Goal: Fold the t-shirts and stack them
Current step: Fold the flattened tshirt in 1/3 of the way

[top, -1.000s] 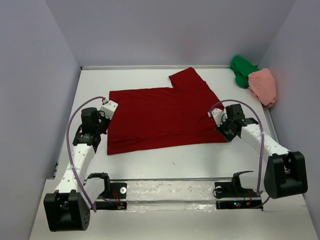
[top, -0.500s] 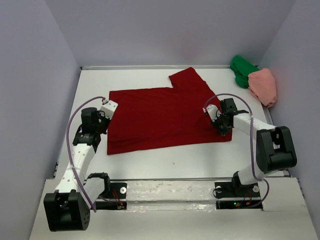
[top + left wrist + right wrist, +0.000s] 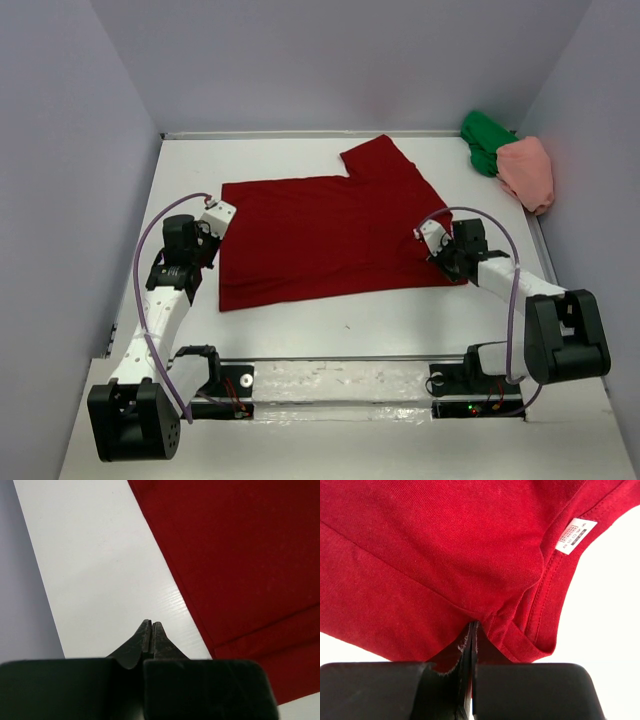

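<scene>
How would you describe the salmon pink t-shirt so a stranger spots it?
On the white table, look to the far right corner by the wall. Two bunched t-shirts touch there; the salmon pink t-shirt is the nearer one, beside the bright green t-shirt, unlike the dark red t-shirt spread flat.
</scene>
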